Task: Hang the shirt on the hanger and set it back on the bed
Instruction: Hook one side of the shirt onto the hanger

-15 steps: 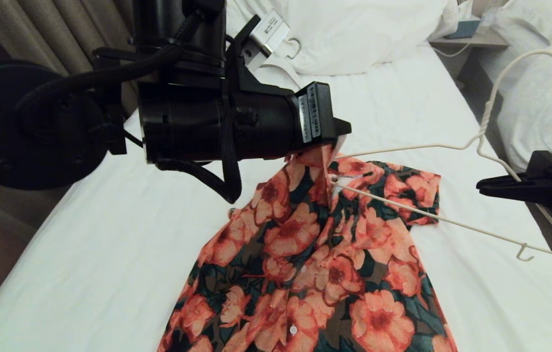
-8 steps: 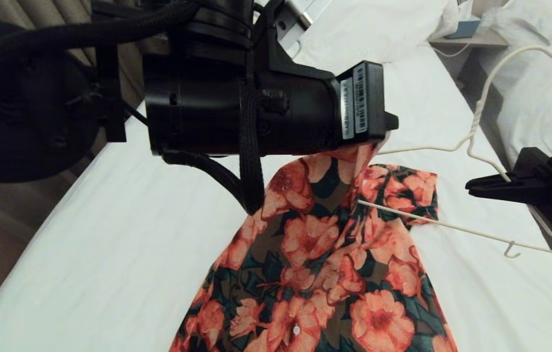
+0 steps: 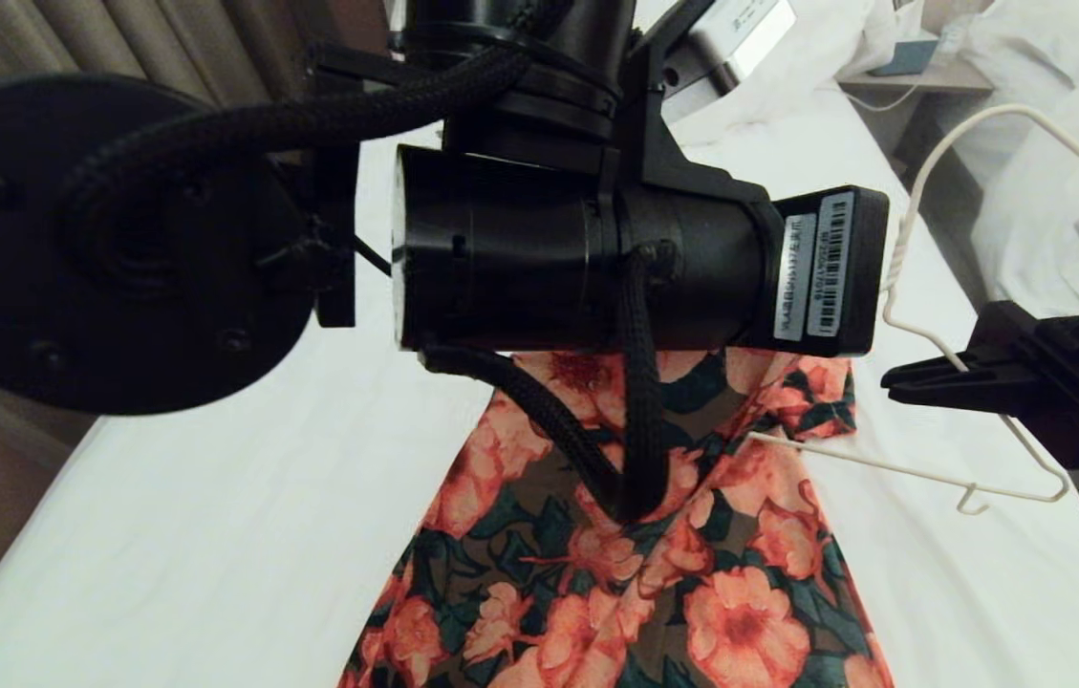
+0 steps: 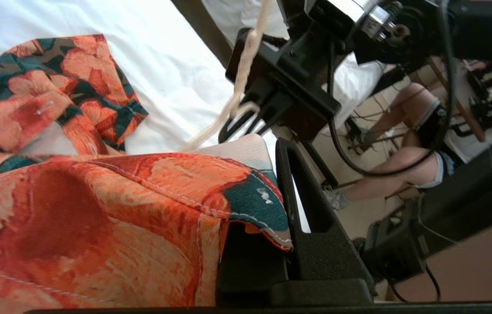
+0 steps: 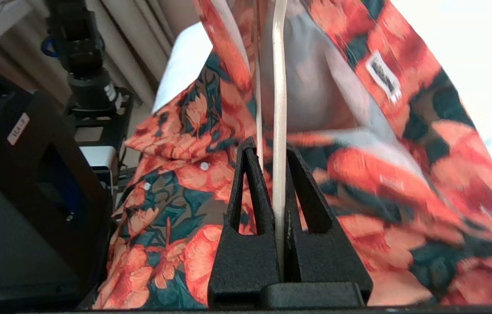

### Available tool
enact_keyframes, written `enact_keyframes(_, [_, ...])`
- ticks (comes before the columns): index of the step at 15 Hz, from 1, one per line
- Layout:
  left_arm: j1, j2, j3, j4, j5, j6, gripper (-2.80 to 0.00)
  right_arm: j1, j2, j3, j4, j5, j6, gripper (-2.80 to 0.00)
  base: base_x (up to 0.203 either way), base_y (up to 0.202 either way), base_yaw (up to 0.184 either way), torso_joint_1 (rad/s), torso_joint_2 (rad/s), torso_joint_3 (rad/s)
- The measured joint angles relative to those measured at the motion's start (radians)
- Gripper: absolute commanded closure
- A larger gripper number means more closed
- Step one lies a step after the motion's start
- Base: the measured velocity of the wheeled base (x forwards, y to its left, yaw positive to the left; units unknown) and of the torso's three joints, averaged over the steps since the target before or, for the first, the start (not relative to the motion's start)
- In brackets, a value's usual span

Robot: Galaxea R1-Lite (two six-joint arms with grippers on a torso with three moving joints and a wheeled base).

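Shirt (image 3: 654, 564): soft, light, floppy fabric, judged likely to sag and slide on thin wire; it is best taken at a seamed edge (collar or shoulder), where stitching gives some body. Lower part is spread on the bed (image 3: 214, 516); upper part is lifted off the sheet and pulled toward the hanger (image 3: 921, 191).

Hanger: thin, stiff, light wire, prob. springy and slick. It is held up over the bed's right side, one end pushed into the shirt's neck area, the other end w/ a small hook tip sticking out clear of the cloth.

Left gripper (image 4: 272, 196): jaws closed on a stitched shirt edge, cloth bunched betw. them. Right gripper (image 5: 274, 174): jaws pinched tight on the hanger wire.

Views compared:
- Head view: overall layout is given, but the left pinch is hidden behind the arm's own body.
- Left wrist view: the pinch on the stitched neck edge is shown, plus the hanger's twisted neck and a seated person's legs (image 4: 402, 144) beyond the bed.
- Right wrist view: wire is seen running from the jaws up into the shirt's inside, past the neck label (image 5: 383, 74); not visible elsewhere.
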Motion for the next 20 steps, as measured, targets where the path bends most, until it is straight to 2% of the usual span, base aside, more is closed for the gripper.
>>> enact_keyframes(4, [-0.067, 0.04, -0.033, 0.003, 0.07, 0.037, 0.0, 0.023, 0.02, -0.003, -0.035, 0.001, 0.0, 0.0, 0.0, 0.0, 0.0, 0.0, 0.0, 0.0])
enact_keyframes(9, [-0.17, 0.055, -0.025, 0.004, 0.139, 0.041, 0.0, 0.047, 0.059, -0.002, -0.079, 0.021, 0.002, 0.0, 0.0, 0.0, 0.0, 0.0, 0.0, 0.0])
enact_keyframes(13, [-0.159, 0.092, -0.026, -0.003, 0.153, 0.05, 0.0, 0.071, 0.069, -0.003, -0.08, 0.021, 0.003, 0.0, 0.0, 0.0, 0.0, 0.0, 0.0, 0.0])
enact_keyframes(16, [-0.126, 0.119, -0.045, -0.007, 0.164, 0.106, 0.0, 0.075, 0.069, -0.003, -0.08, 0.021, 0.003, 0.0, 0.0, 0.0, 0.0, 0.0, 0.0, 0.0])
enact_keyframes(20, [-0.12, 0.144, -0.052, -0.009, 0.201, 0.129, 0.0, 0.075, 0.066, 0.002, -0.08, 0.022, 0.002, 0.0, 0.0, 0.0, 0.0, 0.0, 0.0, 0.0])
